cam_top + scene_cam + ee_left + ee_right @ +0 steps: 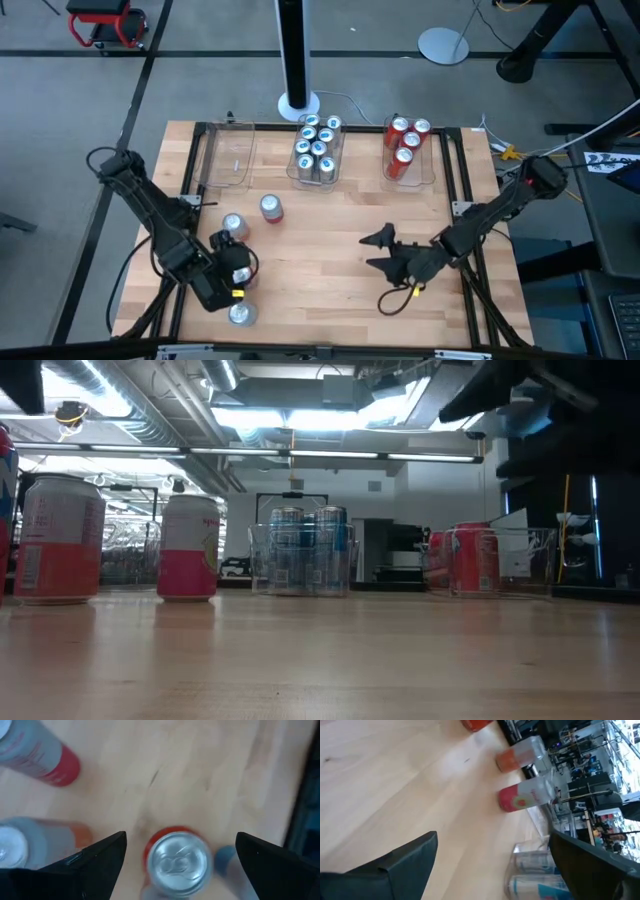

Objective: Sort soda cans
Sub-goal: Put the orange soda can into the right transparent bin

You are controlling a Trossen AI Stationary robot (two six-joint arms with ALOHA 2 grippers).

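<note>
My left gripper (pixel 180 836) (pixel 238 258) hangs open at the table's near left. It stands over an upright red soda can (pixel 177 865), one finger on each side of it and apart from it. In the high view the gripper partly hides this can. Two more silver cans (pixel 233 225) (pixel 271 208) stand just beyond it, and another (pixel 241 315) stands by the near edge. My right gripper (pixel 372 252) (pixel 493 836) is open over bare wood at the near right, pointing toward the table's left.
Three clear bins line the far edge. The left one (pixel 228 155) has nothing in it, the middle one (pixel 318 183) holds several blue-and-white cans, and the right one (pixel 410 181) holds several red cans. Bare wood lies between the two grippers.
</note>
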